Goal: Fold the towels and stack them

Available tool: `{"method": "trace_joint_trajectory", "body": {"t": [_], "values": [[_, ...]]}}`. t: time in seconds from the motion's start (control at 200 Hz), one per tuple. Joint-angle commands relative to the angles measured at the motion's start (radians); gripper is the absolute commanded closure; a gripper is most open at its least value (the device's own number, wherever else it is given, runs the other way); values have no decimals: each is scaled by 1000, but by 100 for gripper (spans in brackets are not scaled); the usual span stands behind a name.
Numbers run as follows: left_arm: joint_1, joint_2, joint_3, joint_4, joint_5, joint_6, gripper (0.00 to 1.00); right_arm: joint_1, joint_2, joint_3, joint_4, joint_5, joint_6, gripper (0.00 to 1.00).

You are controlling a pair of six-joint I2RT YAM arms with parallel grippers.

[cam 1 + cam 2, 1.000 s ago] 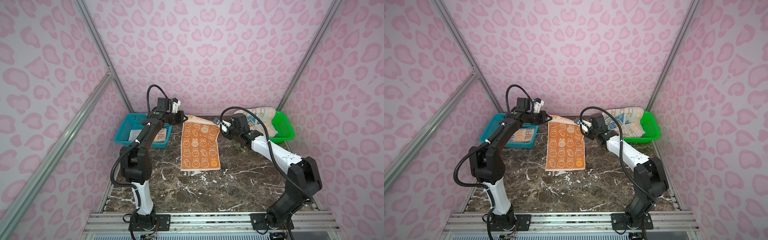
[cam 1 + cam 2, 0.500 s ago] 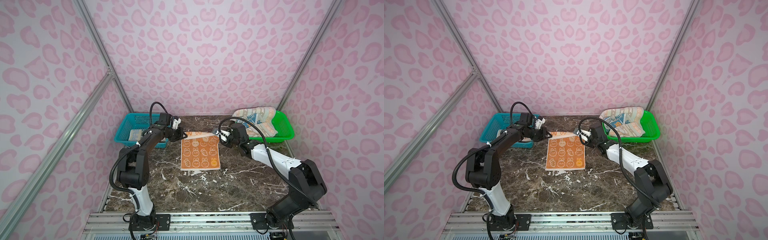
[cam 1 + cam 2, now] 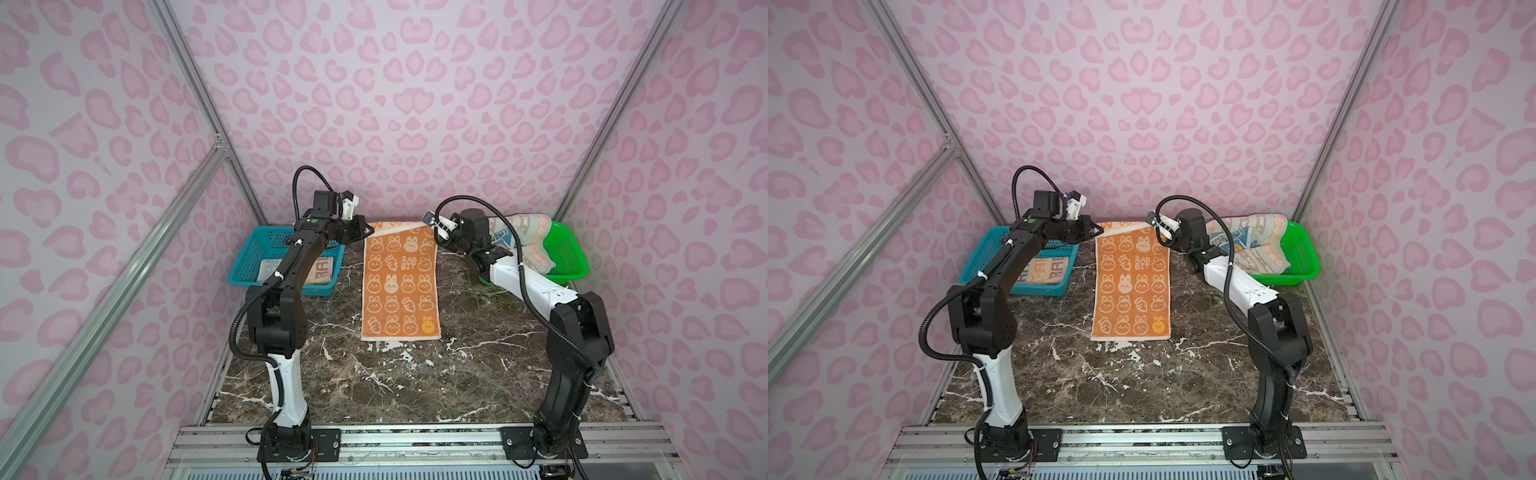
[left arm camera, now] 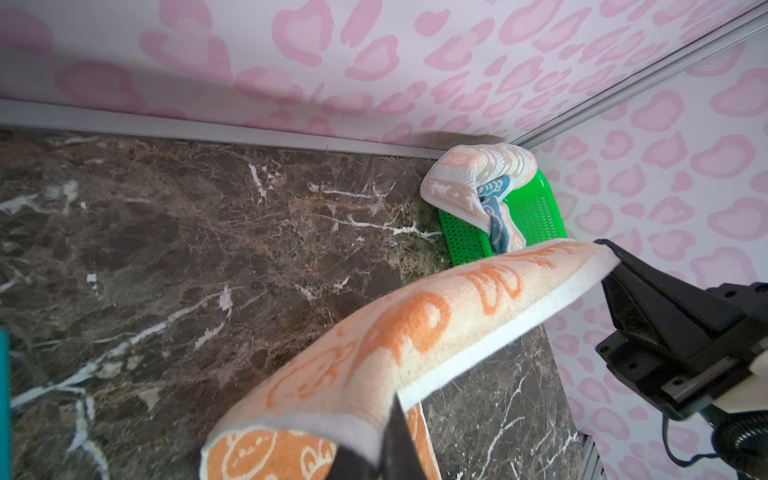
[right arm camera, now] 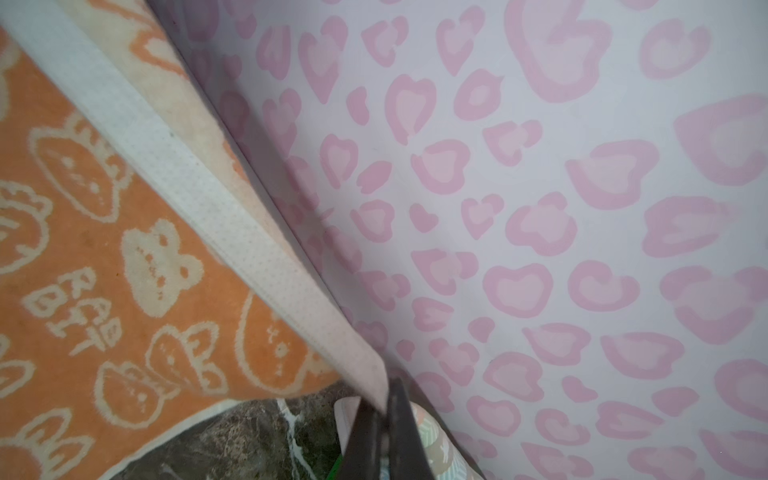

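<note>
Arms [image 3: 291, 266] reach rearward; left tool [image 3: 366, 232], right tool [image 5: 384, 411] pinch orange towel [image 3: 400, 286].

A: Any writing to read here?

B: Yes. The orange towel [image 3: 400, 291], held up mid-scene by its far end, carries "RAB" over "BIT" in cream letters among the rabbit faces. It sits in the towel's far half, a little right of centre, and both top views show it.

A: Does a wrist view catch it too?

B: The right wrist view does: the same two lines, seen askew.

A: Anything else?

B: The folded towel [image 3: 1047, 270] in the blue basket [image 3: 976, 254] at far left shows large letters in one row, with "RA" readable. The left arm hides the rest.
</note>
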Motion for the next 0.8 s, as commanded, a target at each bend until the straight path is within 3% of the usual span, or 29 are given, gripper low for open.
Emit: {"method": "trace_joint_trajectory", "body": {"t": [0.0,0.34,0.6,0.795], "values": [[2,8,-40,7,26,-10,97,0,4,-26,-23,-62,-14,100],[3,-175,-427,36,4,1,97,56,-185,-384,-125,-145,-32,100],[-9,-335,-682,27,0,-1,97,118,-321,-527,-257,-135,21,100],[-23,-398,-847,56,-14,-21,97,171,-367,-632,-226,-113,94,100]]}}
